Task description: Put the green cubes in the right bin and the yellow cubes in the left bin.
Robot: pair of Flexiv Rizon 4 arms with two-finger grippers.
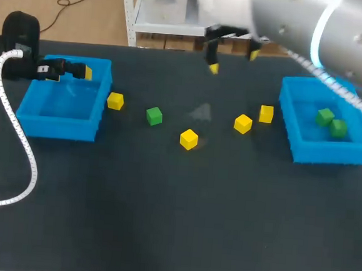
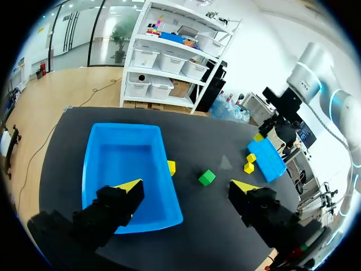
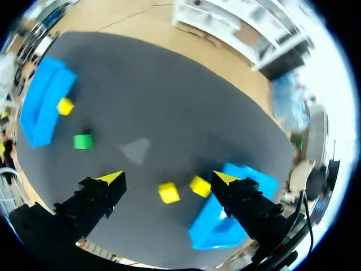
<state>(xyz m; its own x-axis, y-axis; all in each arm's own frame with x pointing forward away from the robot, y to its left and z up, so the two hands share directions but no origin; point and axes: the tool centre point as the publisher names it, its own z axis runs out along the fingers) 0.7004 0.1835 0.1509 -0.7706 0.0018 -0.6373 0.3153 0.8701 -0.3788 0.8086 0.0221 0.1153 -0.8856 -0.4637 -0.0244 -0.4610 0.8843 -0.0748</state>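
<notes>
1. Left end effector (image 2: 187,186): wide open, empty, over the left bin (image 1: 59,129).
2. Right end effector (image 1: 234,61): wide open, empty, above the desk's (image 1: 161,222) far middle.
3. Two green cubes (image 1: 325,117) in the right bin (image 1: 324,153); one green cube (image 1: 154,115) and four yellow cubes (image 1: 189,138) on the desk between the bins.

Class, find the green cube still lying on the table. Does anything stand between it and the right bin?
Yes. A yellow cube and a second yellow cube sit between the green cube and the right bin. Carried above them, the green cube would likely pass.
</notes>
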